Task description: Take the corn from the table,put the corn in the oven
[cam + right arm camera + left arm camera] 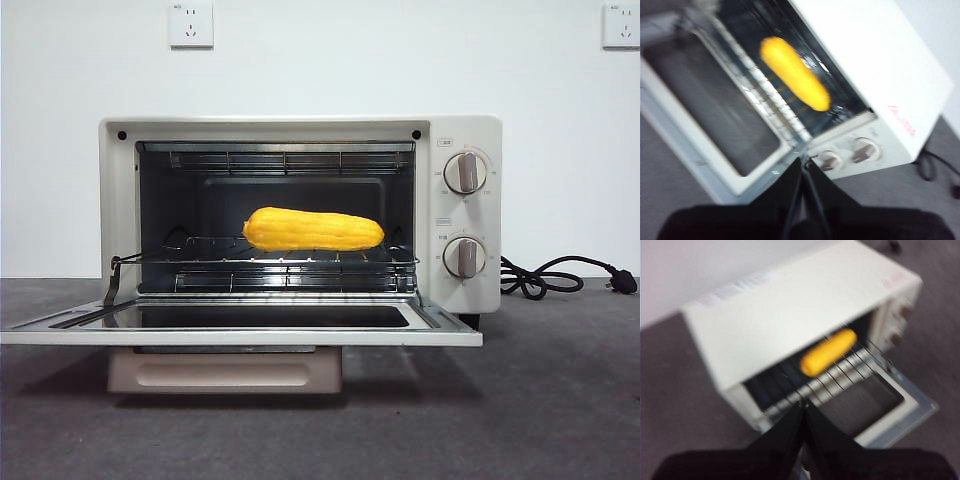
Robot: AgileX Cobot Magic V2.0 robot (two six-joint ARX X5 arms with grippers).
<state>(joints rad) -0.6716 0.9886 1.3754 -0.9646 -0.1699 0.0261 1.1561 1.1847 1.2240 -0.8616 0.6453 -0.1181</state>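
Observation:
The yellow-orange corn (313,229) lies on the wire rack (260,262) inside the cream-white oven (300,130), whose door (240,325) hangs open and flat. Both wrist views look down on it from above. In the left wrist view the corn (828,352) rests on the rack, and my left gripper (803,405) is shut and empty above the oven's front left. In the right wrist view the corn (795,72) shows too, with my right gripper (804,162) shut and empty above the knobs (847,155). Neither gripper appears in the front view.
The oven stands on the dark grey table (560,400). A black cord and plug (560,277) lie to its right. Two wall sockets (191,24) sit on the white wall behind. The open door juts toward the table's front.

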